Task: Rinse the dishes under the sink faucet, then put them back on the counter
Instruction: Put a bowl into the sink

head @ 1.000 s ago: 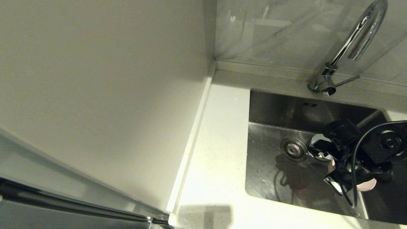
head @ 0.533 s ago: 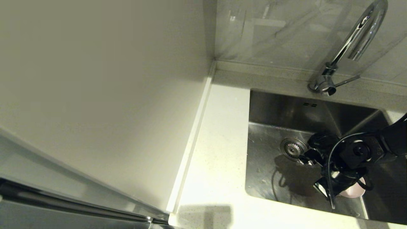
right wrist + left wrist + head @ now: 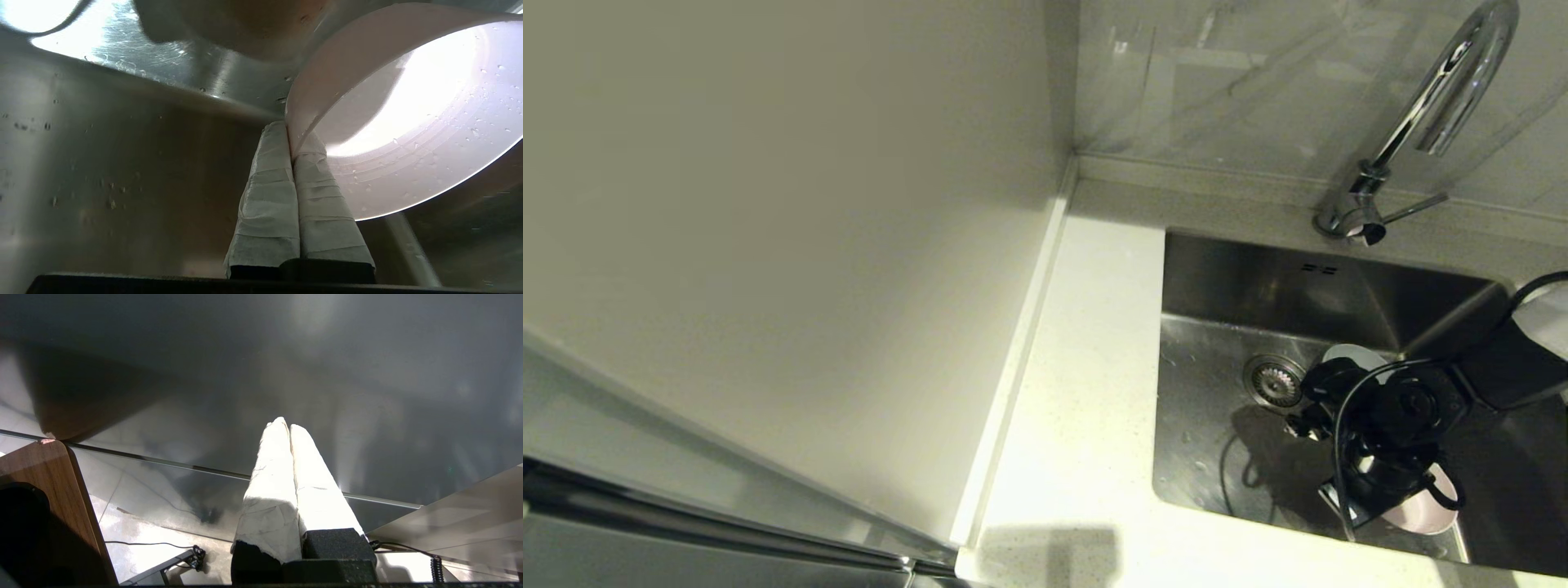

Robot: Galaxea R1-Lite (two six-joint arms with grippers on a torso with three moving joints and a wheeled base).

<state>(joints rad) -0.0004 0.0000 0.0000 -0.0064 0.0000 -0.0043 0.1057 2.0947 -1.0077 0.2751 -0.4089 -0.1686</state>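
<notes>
Head view: the right gripper (image 3: 1372, 490) is seen low inside the sink (image 3: 1217, 457), near its front wall, with the pale pink bowl (image 3: 1433, 510) partly hidden beneath it. In the right wrist view the wrapped fingers (image 3: 265, 196) are clamped on the rim of the bowl (image 3: 408, 122), one finger outside the wall and one inside. The bowl is held tilted, with its hollow turned towards the camera, and water droplets are visible on its inner surface.

The bowl is judged to be light, rigid and breakable. Because it is wet, it is judged slippery, so a firm pinch on the rim is advised, which is the hold already taken. Contact with the steel walls is to be avoided during lifting.

The left gripper (image 3: 288, 433) is parked away from the sink, pressed shut and holding nothing.

Counts: one bowl is identified. One pale rounded edge (image 3: 1352, 355) shows behind the right gripper; whether it belongs to the plate or the mug cannot be told. One faucet (image 3: 1421, 122) stands behind the sink, and one drain strainer (image 3: 1276, 381) is set in its floor. No dishes are seen on the visible part of the counter (image 3: 1086, 392).
</notes>
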